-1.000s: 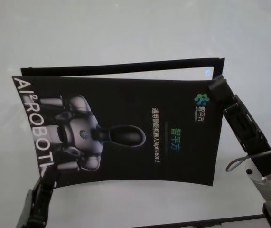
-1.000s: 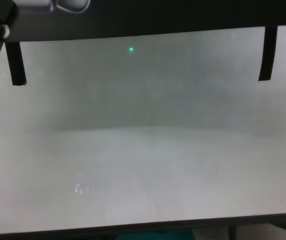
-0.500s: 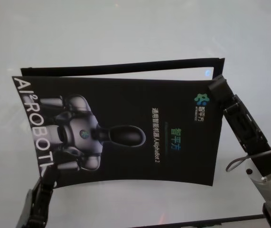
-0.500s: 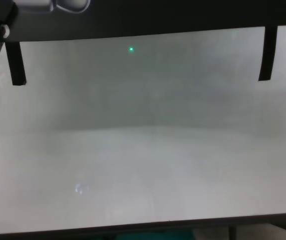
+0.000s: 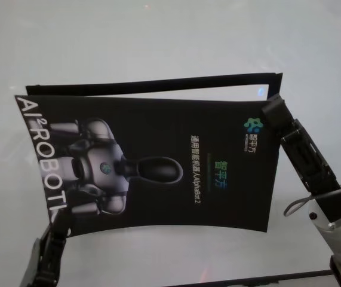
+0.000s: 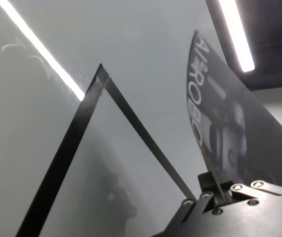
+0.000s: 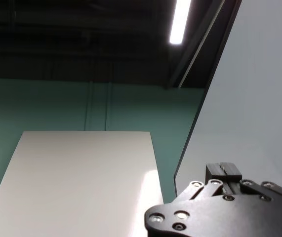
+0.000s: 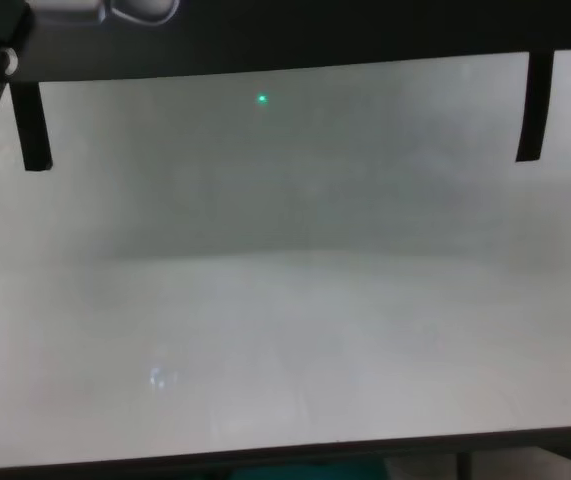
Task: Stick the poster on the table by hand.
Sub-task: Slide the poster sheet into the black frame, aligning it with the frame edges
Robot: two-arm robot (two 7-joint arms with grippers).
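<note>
Left gripper (image 5: 60,222) and right gripper (image 5: 272,110) raised, jaws clamped.

Head camera looking down on poster (image 5: 158,161), chest camera low beneath it, wrist cameras close, facing upward

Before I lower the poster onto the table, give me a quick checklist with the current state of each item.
1. Left claw grips the poster at its near left corner: ok; the left wrist view shows the sheet's edge pinched between the fingers.
2. Right claw holds the far right corner: ok in the head view, though the pinch itself cannot be seen.
3. Poster flat: not ok; it bows, with its edges curved.
4. Poster lined up with the black tape frame on the table: not ok; the frame's far strip and right corner show beyond the sheet.
5. Poster touching the table: no.
</note>
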